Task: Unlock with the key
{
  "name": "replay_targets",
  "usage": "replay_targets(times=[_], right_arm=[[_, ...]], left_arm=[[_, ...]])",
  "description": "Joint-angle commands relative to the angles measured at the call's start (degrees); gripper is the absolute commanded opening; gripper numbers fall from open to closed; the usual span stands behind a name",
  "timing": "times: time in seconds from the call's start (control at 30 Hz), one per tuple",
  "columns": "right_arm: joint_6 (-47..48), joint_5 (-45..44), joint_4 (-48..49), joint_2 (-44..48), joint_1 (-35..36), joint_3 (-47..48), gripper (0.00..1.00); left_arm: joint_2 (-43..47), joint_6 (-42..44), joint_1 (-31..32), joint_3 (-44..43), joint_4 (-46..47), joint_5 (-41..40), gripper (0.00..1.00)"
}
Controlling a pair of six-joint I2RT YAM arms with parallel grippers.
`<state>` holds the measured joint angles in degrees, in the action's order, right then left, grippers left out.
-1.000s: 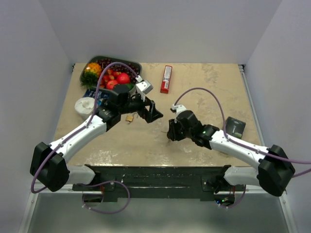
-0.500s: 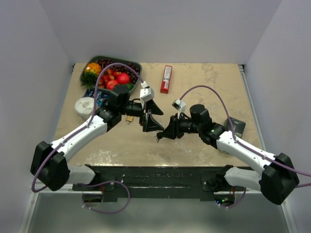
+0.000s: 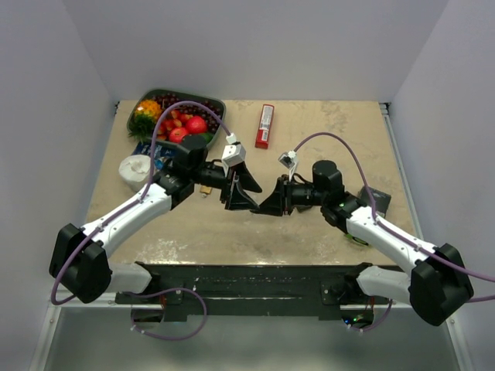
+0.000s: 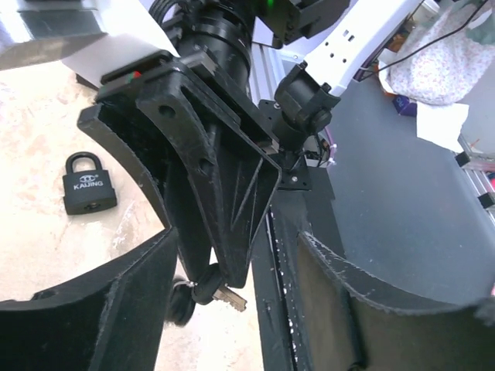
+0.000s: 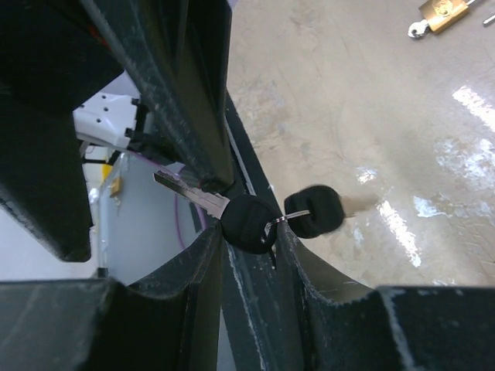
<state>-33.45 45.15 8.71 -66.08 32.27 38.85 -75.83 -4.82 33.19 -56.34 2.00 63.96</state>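
My right gripper (image 3: 267, 205) is shut on the key (image 5: 249, 222), pinching one black head. The silver blade (image 5: 189, 195) sticks out past its fingertips and a second black head (image 5: 313, 211) dangles on the ring. The key also shows in the left wrist view (image 4: 220, 292), hanging under the right gripper's tips. My left gripper (image 3: 246, 193) is open and faces the right one, with its jaws on either side of the right gripper's tips (image 4: 238, 236). The black padlock (image 4: 89, 185) lies flat on the table. The small brass padlock (image 5: 442, 14) lies behind the left gripper (image 3: 205, 189).
A tray of fruit (image 3: 213, 103) stands at the back left. A red packet (image 3: 264, 126) lies at the back middle. A white round container (image 3: 138, 168) and a blue packet (image 3: 147, 149) lie left of the left arm. A dark flat object (image 3: 379, 199) lies beside the right arm.
My right gripper has risen higher with the key and swung left toward the left gripper. The left gripper has turned to face it, so the tips now meet.
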Motion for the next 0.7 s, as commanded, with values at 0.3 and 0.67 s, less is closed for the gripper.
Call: replay_targets(times=[0.3, 0.67], right_arm=[[-9.08, 9.34, 12.03, 0.34, -3.62, -2.37, 0.00], [-12.51, 10.58, 16.69, -0.54, -4.59, -3.96, 0.00]], left_arm=[[-0.72, 4.20, 0.74, -0.53, -1.65, 0.55, 0.64], [-1.42, 4.20, 1.18, -0.27, -1.39, -0.77, 0.36]])
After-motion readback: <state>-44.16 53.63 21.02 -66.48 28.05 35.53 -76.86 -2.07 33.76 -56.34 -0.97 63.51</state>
